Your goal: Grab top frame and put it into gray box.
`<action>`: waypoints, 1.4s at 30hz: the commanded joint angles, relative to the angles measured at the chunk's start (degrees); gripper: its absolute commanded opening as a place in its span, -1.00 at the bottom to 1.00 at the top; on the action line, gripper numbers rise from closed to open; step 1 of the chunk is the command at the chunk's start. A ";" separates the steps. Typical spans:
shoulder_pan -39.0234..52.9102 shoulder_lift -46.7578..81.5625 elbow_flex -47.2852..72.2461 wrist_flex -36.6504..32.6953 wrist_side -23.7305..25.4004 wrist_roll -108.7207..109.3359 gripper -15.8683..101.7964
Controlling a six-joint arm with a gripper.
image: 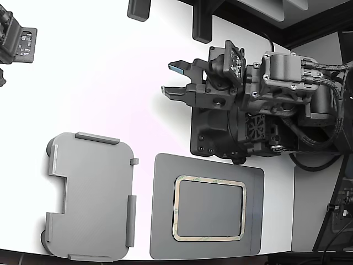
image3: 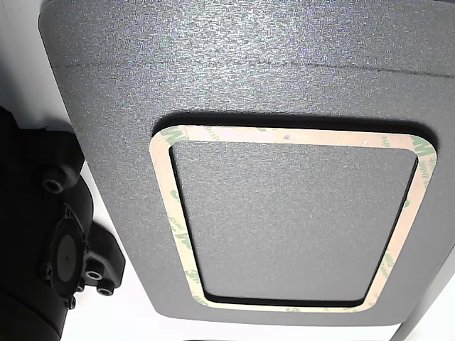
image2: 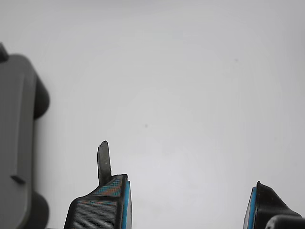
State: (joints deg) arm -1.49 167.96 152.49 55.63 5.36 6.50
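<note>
Showing the exterior view first: the gripper (image: pixel 175 79) hangs above the bare white table (image: pixel 110 66) with its jaws released and nothing between them, pointing toward the exterior view's left. The top frame (image: pixel 210 208) lies well apart from the jaws, off to their side and behind the fingertips, resting flat on the dark gray pad (image: pixel 165 221) — a placement that seems meant to present it level and free on all edges for pickup. The gray box (image: pixel 91 196) sits ahead of the jaws and off to the same side as the frame, just beside the pad but not touching it, its open face up and its raised tabs along the rim, presumably to seat the frame once lowered in.

Wrist view: the two fingertips (image2: pixel 114 200) stand apart with only white table between them; a rounded corner of the gray box shows beyond one finger's outer side. The frame is not seen here.

Other view: the frame lies flat on the pad, its opening showing the pad's surface, its pale tan band marked with green patches. No finger touches it — the grasp, as judged from these views, is not yet begun.
</note>
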 commanded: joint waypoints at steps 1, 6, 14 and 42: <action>-0.79 1.32 -1.41 -0.18 0.70 1.05 0.97; -0.79 1.32 -1.41 -0.18 0.70 1.05 0.97; -0.70 -1.14 -4.75 -0.26 0.53 0.97 0.97; 40.78 -34.98 -43.42 27.95 -5.71 -68.99 0.82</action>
State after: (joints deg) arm 34.98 133.95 111.18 83.41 -0.18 -61.08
